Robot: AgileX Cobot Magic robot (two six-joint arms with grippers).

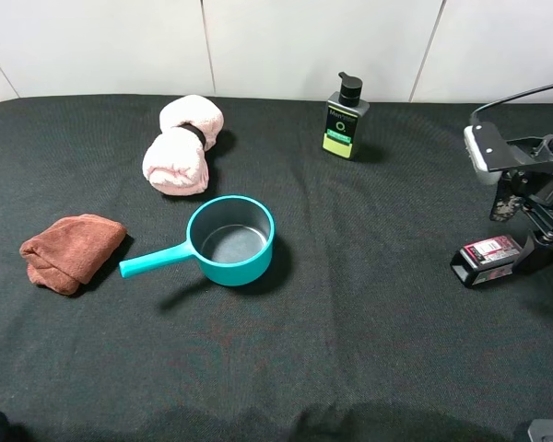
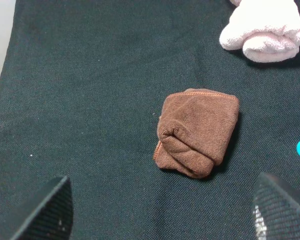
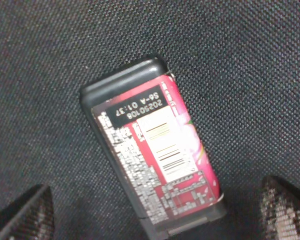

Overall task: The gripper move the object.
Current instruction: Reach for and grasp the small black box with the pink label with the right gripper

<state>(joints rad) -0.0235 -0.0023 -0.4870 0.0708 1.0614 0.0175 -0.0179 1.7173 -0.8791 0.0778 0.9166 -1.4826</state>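
Black box point(image 1: 487, 254): lies flat, pink label up, near the right bench edge.
Right gripper point(image 1: 537, 247): fingers spread wide, box between them, no contact.
Left gripper point(image 2: 163, 212): fingers apart above a brown cloth point(image 2: 197, 132).

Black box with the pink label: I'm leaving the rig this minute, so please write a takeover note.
Right tool: open, one finger on either side of the black box, not touching it.
Left tool: open, empty, over the brown cloth.
The box lies flat on the black table cover near its right edge, well away from the teal pot.
Done: the approach.
Left: close on the box, lift it, move it.
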